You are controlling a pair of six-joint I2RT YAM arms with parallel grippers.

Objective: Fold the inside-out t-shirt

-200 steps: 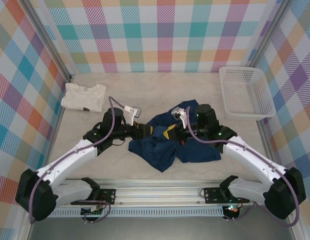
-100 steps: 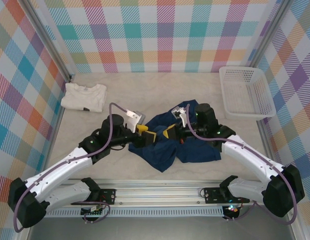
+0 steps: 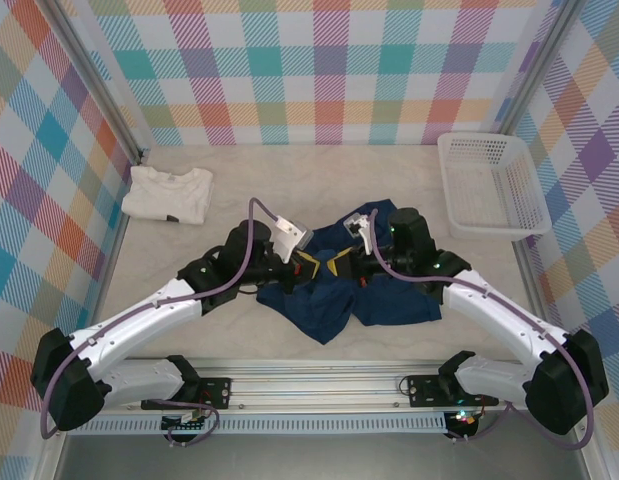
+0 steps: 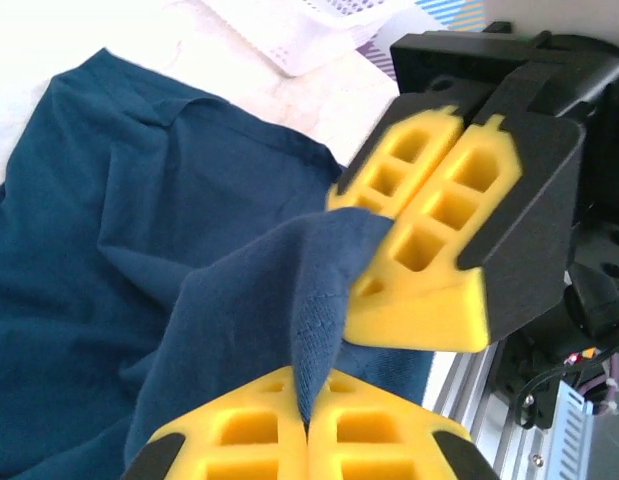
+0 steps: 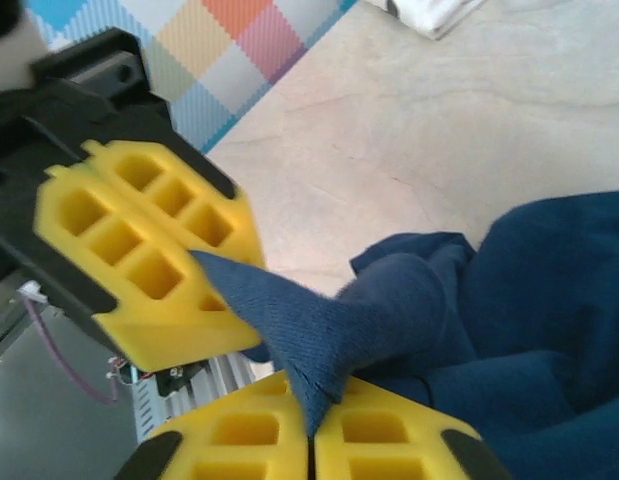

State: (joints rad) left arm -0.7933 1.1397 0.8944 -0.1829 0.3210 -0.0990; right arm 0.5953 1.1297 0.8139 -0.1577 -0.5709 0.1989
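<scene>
Two arms meet over the pale bench, where the dark navy cloth t-shirt lies crumpled right of centre, long axis roughly left to right; we cannot tell where its neck points. Within the last second the left pincer swung in and clamped on the same raised ridge of cloth that the right pincer pinches, so we judge spreading can begin.

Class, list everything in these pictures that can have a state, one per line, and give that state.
inside-out t-shirt, crumpled, not yet folded, one raised fold pinched from both sides.
left gripper, shut on the inside-out t-shirt.
right gripper, shut on the inside-out t-shirt.
cream-white shirt, folded, lying flat.
basket, upright, empty.
</scene>
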